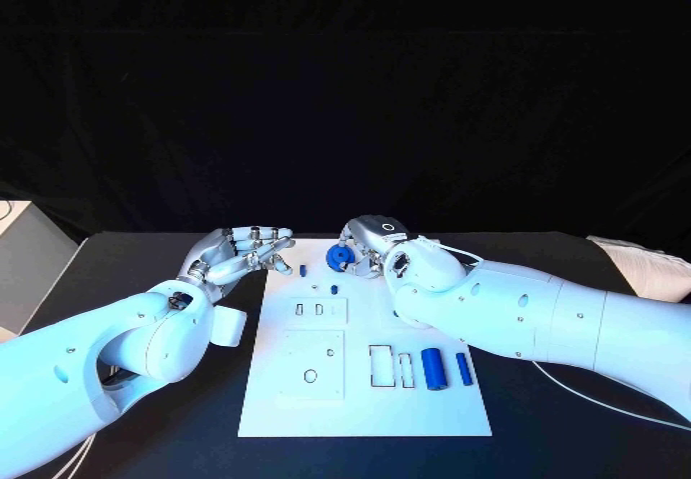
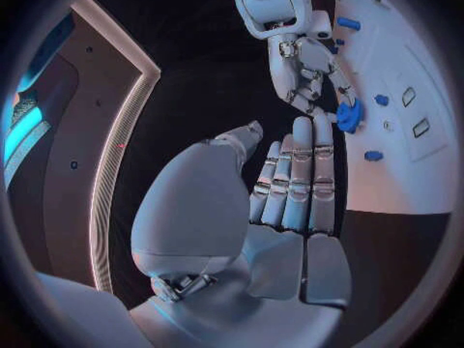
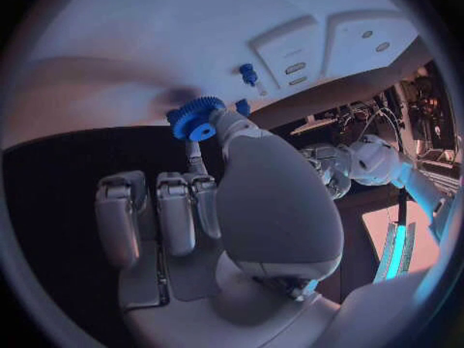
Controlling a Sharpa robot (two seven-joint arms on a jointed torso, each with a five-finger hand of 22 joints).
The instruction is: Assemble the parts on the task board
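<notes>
Blue gear (image 1: 338, 257) — pinched in your right hand (image 1: 377, 246) fingers at the far edge of the task board (image 1: 367, 409), flat face toward the board — your left hand (image 1: 238, 255) just beside it, fingers apart, holding nothing.

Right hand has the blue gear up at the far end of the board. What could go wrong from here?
1. The right hand holds the blue gear only at its fingertips, so it might slip or tilt on the way down.
2. The small blue part stands close to the gear and could get knocked.
3. The left hand hovers at the task board edge nearby; the hands could collide.
</notes>
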